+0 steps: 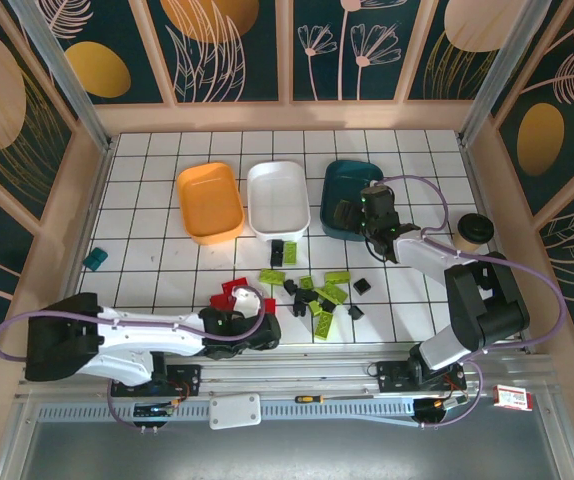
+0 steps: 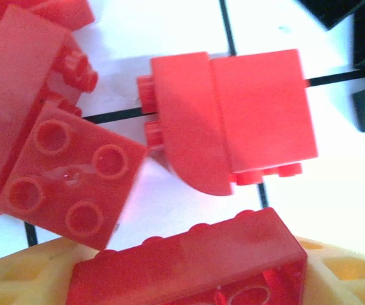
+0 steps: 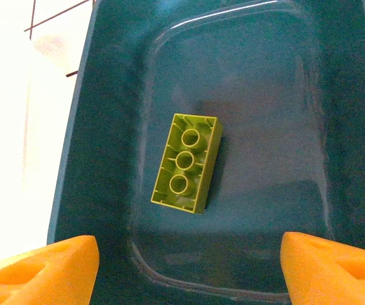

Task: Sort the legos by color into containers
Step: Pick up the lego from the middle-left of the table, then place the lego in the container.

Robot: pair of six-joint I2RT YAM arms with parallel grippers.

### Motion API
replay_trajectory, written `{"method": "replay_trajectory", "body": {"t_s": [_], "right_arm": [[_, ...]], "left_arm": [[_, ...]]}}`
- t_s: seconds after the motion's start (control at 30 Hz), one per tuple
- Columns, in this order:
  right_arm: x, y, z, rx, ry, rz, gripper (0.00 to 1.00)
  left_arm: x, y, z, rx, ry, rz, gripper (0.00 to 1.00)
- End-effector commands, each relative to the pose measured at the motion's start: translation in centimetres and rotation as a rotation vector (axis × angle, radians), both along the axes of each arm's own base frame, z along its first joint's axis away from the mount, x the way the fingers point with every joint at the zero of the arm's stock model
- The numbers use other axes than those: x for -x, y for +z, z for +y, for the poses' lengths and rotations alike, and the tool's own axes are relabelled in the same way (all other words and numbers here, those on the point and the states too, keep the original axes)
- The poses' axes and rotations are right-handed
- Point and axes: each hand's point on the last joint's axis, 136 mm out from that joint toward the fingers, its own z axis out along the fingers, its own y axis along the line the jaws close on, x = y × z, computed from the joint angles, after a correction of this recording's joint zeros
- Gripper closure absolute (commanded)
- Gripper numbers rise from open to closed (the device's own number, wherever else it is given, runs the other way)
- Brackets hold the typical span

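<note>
The right gripper (image 3: 189, 273) hangs over the dark teal tray (image 3: 100, 95), a glossy, shallow plastic dish with rounded corners. Its orange fingers (image 3: 42, 270) stand wide apart with nothing between them. On the tray's smooth floor lies one lime green brick (image 3: 187, 162), hollow side up, with three round tubes in a row.

The left gripper (image 2: 189, 279) is low over the red bricks (image 1: 232, 292) at the near edge of the white gridded table (image 1: 147, 250). Its pale yellow fingers (image 2: 17, 279) flank a shiny red brick (image 2: 189, 264) and meet its two ends; whether they press it, I cannot tell. Just beyond lie a square four-stud red brick (image 2: 74, 175) and a red curved-slope brick (image 2: 233, 121) on its side.

The orange tray (image 1: 210, 203) and white tray (image 1: 278, 198) sit left of the teal one. Loose lime bricks (image 1: 322, 293) and black bricks (image 1: 362, 285) lie in front of them.
</note>
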Motion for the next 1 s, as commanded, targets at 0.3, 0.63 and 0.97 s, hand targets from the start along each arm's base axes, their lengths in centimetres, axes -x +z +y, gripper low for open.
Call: {"method": "replay_trajectory", "body": {"t_s": [0.3,0.63,0.97], "right_arm": [[0.1,0.4,-0.2,-0.037,-0.011,-0.018,0.25],[0.4,0.6,-0.4,-0.033,-0.019,-0.011,0.25],[2.2,2.3,-0.8,-0.051,0.002,-0.04,0.24]], "left_arm": [[-10.5,12.1,3.0,0.223,0.181,-0.255,0.44],[-26.1,14.5,10.3,0.225,0.439,-0.351,0.46],[-33.1,10.5,12.5,0.166,0.526,-0.275,0.41]]}}
